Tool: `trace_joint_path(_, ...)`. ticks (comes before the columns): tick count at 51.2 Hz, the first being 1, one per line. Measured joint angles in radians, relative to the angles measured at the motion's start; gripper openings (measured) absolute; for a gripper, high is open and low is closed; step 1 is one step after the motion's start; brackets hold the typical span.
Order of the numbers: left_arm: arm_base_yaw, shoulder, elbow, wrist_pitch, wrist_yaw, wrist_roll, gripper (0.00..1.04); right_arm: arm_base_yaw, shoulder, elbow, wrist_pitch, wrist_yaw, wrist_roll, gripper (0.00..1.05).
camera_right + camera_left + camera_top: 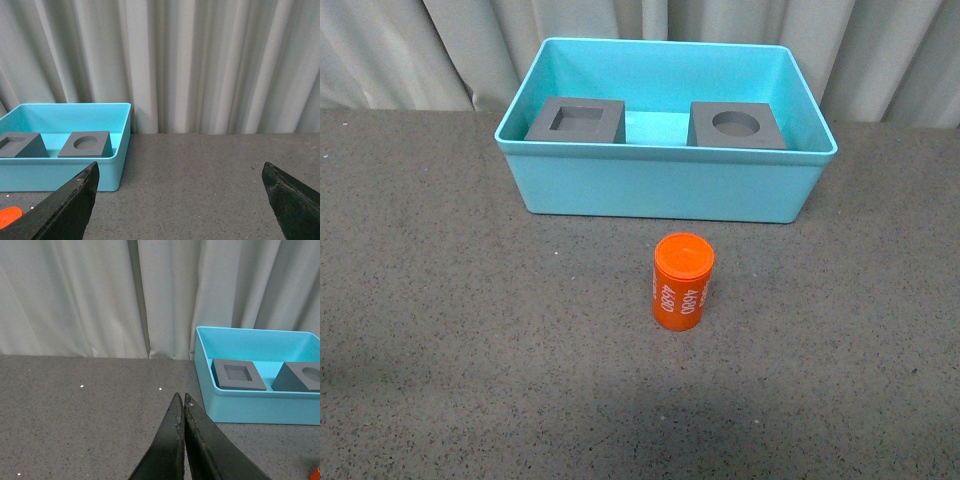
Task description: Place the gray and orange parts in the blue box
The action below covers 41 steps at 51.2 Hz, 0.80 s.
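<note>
In the blue box (pixel 660 185) at the back of the table (pixel 440 330) already: gray cube with the square recess (pixel 577 121) on the left, gray cube with the round recess (pixel 737 126) on the right, apart, bare turquoise floor between. Out on the table, near the box's front wall and not touching it: orange cylinder (pixel 682 281), upright, white "4680" print facing the camera. Neither arm in the front view. From the left wrist: left gripper (pixel 181 398) clenched, tips pressed together, nothing between. From the right wrist: right gripper (pixel 180 170) released, spread wide, empty
</note>
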Motion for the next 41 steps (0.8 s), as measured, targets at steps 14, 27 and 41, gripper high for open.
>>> trace_joint_path(14,0.000,-0.102,-0.048,-0.046,0.006,0.000,0.04,0.000,0.000,0.000,0.000,0.000,0.000,0.95)
trace_joint_path(27,0.000,-0.259,-0.049,-0.188,0.006,0.000,0.04,0.000,0.000,0.000,0.000,0.000,0.000,0.95)
trace_joint_path(41,0.000,-0.402,-0.049,-0.327,0.006,0.000,0.04,0.000,0.000,0.000,0.000,0.000,0.000,0.95)
